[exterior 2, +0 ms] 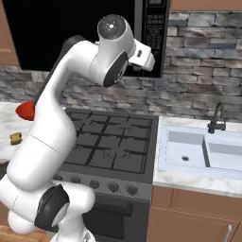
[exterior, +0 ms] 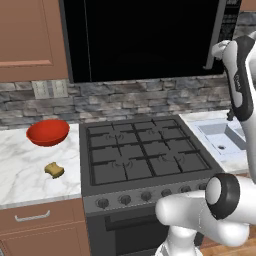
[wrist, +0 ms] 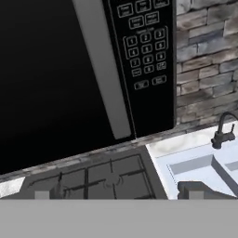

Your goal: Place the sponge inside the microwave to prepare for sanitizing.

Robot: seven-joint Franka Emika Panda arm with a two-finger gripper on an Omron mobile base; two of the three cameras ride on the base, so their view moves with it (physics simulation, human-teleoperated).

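While my arm rises from the base and bends high over the stove (exterior: 140,150), my hand (exterior 2: 144,56) hangs up by the microwave's (exterior: 145,37) right side, close to the keypad (wrist: 144,44) and the grey door handle (wrist: 102,69). My fingertips (wrist: 190,191) barely poke up at the bottom of the hand view, set wide apart, so the hand is spread and grips nothing.

Nearest to the base, the stove's knobs (exterior: 135,197) line its front edge, with the dark grates behind them. Left of the stove, on the marble tabletop (exterior: 25,170), the sponge (exterior: 54,170) lies flat, well apart from my hand: far below it and off to its left, on the other side of the stove. Just behind the sponge sits the red bowl (exterior: 48,132), near it but not touching.

Right of the stove is the sink (exterior 2: 203,151) with its dark tap (exterior 2: 216,118), roughly beneath my hand.

Farthest back, above the stone wall (exterior: 125,100), the microwave hangs with its dark door shut.
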